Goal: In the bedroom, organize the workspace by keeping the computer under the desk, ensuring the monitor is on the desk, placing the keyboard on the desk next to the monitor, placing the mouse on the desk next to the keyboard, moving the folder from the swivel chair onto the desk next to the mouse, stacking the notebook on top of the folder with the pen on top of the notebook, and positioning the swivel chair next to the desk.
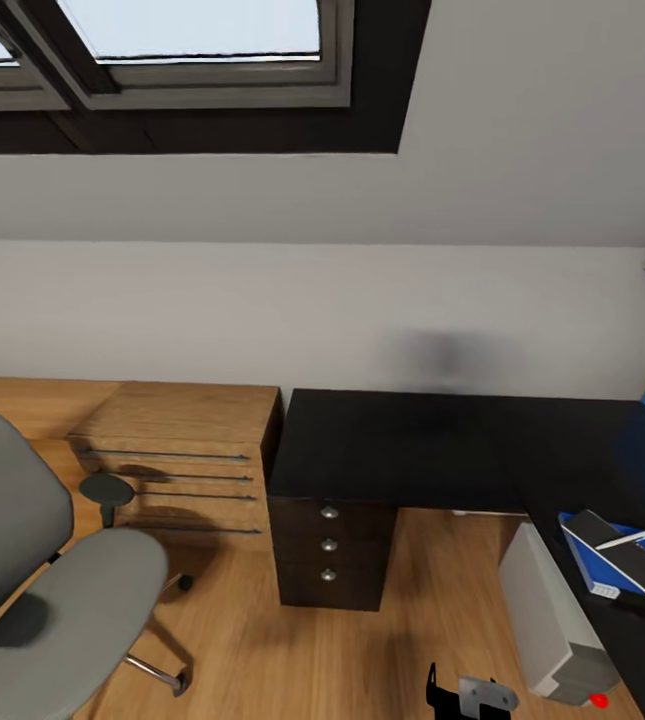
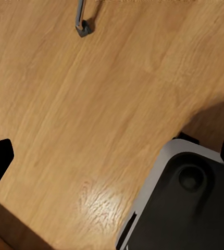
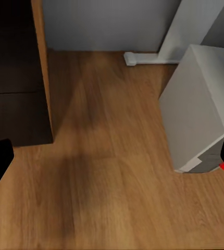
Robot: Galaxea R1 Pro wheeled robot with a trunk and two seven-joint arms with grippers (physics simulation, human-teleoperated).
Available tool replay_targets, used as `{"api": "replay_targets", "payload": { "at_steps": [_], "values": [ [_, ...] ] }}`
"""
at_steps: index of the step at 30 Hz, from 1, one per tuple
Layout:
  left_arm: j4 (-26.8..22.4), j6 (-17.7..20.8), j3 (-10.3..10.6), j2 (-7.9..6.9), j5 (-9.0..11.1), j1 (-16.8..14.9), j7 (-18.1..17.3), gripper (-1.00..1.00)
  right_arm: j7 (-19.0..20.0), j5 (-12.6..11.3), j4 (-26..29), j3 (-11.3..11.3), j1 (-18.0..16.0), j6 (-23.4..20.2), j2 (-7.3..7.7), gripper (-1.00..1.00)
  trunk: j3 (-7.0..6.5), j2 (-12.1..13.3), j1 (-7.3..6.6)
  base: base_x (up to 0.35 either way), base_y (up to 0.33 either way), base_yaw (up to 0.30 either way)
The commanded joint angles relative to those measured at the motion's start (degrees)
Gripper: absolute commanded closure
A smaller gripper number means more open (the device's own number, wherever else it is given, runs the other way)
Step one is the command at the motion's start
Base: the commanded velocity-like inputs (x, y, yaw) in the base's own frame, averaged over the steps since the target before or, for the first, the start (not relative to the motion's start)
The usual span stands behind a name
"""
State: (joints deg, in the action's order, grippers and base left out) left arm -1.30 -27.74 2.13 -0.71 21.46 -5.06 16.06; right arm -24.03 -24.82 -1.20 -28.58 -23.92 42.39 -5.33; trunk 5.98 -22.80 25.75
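The black desk (image 1: 402,445) runs along the grey wall and turns at the right. On its right wing lies the blue folder (image 1: 582,562), with the dark notebook (image 1: 630,552) on it and the white pen (image 1: 622,541) across the notebook. Under that wing the pale grey computer (image 1: 547,610) (image 3: 195,109) stands on the floor. The grey swivel chair (image 1: 72,600) is at the lower left, apart from the desk. My right gripper (image 1: 462,695) (image 3: 112,166) hangs low and open over the floor, facing the space under the desk. Open too, my left gripper (image 2: 112,166) points down at bare floor.
A black three-drawer cabinet (image 1: 329,545) (image 3: 13,78) stands under the desk's left end, beside a light wooden drawer chest (image 1: 177,460). A white desk leg (image 3: 187,31) rises behind the computer. A chair castor (image 2: 82,27) and my own base (image 2: 190,203) sit on the plank floor.
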Motion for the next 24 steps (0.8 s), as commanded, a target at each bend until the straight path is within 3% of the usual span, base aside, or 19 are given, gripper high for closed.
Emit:
{"api": "replay_targets", "payload": {
  "at_steps": [1, 24],
  "values": [
    [0.01, -0.12, 0.24, 0.00, 0.16, -0.04, 0.19, -1.00, -0.26, -0.29, -0.13, -0.47, -0.07, 0.15, -0.04, -1.00, 0.04, -0.12, 0.04, 0.000, 0.000, 0.082],
    [0.02, -0.12, 0.24, 0.00, 0.16, -0.04, 0.20, -1.00, -0.14, -0.23, -0.03, -0.26, -0.07, 0.22, 0.32, -1.00, -0.13, -0.12, 0.04, 0.000, 0.000, 0.267]
  ]
}}
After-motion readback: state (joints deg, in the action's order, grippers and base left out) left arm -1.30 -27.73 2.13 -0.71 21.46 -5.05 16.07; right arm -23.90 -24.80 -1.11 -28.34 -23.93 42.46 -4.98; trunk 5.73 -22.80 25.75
